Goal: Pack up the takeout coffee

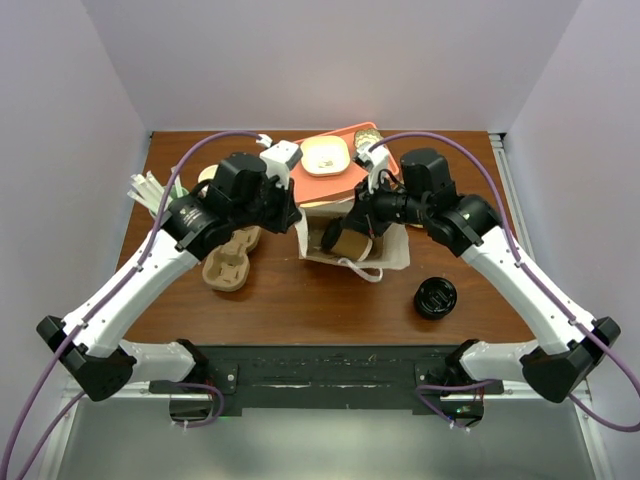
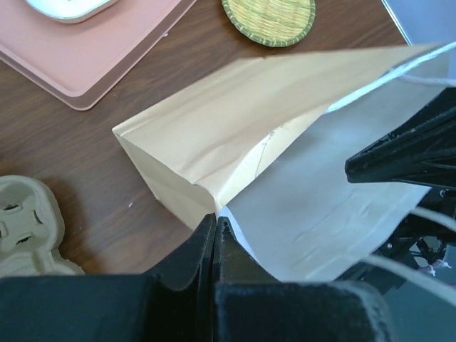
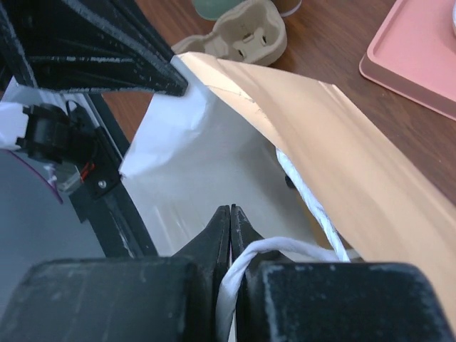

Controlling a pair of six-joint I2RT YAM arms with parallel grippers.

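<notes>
Left gripper (image 2: 216, 226) clamped on paper bag (image 2: 235, 121), right gripper shut on nothing above it; brown, black-lidded takeout coffee (image 1: 350, 243) in its mouth.

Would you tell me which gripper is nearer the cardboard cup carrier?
Left. The left gripper pinches the bag at its edge beside the carrier; the right gripper hovers over the bag's mouth.

Your left gripper (image 2: 216, 226) sits at bottom centre, jaws pinched shut on the near rim of a brown paper bag (image 2: 235, 114), whose mouth is spread, showing its white lining. The right gripper (image 2: 360, 165), black, enters from the right over that lining. On the dark wood worktop (image 2: 85, 157): a pink tray (image 2: 107, 64) top left, a green woven dish (image 2: 269, 18), and a pulp cup carrier (image 2: 25, 228) at left.
</notes>
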